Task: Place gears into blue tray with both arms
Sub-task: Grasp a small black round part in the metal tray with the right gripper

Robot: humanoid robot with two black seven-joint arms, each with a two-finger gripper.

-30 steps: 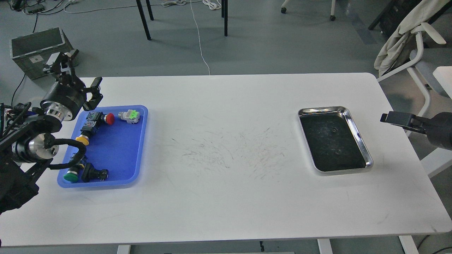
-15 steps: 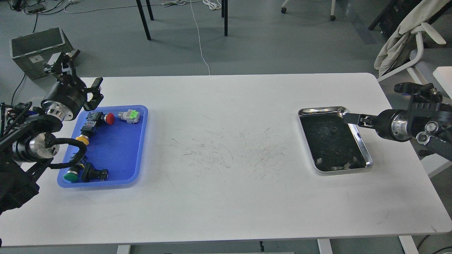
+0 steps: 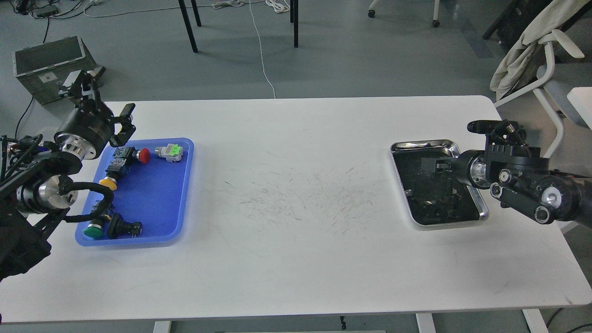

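your view, near to far. white table point(image 3: 296, 259): fills most of the frame, bare at the lower edge, faint dark scuff marks at centre.

blue tray point(image 3: 152, 203): left side of the frame, flat on the table. it holds push-button switches: a green-capped one point(image 3: 94, 231) and a black one point(image 3: 122, 227) at its lower left corner, a yellow-capped one point(image 3: 108, 182) at mid left, a red-capped one point(image 3: 138, 155) and a grey unit with a green top point(image 3: 170, 151) along its upper edge.

steel tray point(image 3: 476, 203): right side of the frame, shiny rim, dark inside. the gears cannot be picked out in it; the dark floor and reflections hide them.

right gripper point(image 3: 428, 164): your right arm enters from the right edge and the gripper sits over the upper middle of the steel tray. it is dark against the dark tray, so you cannot tell whether its fingers are apart or together.

left gripper point(image 3: 104, 99): upper left of the frame, above the blue tray's upper left corner. its fingers point(image 3: 126, 113) are spread wide and grip nothing.

far ground: grey floor, a green-grey crate point(image 3: 46, 64) at upper left, a chair with cloth point(image 3: 532, 41) at upper right.
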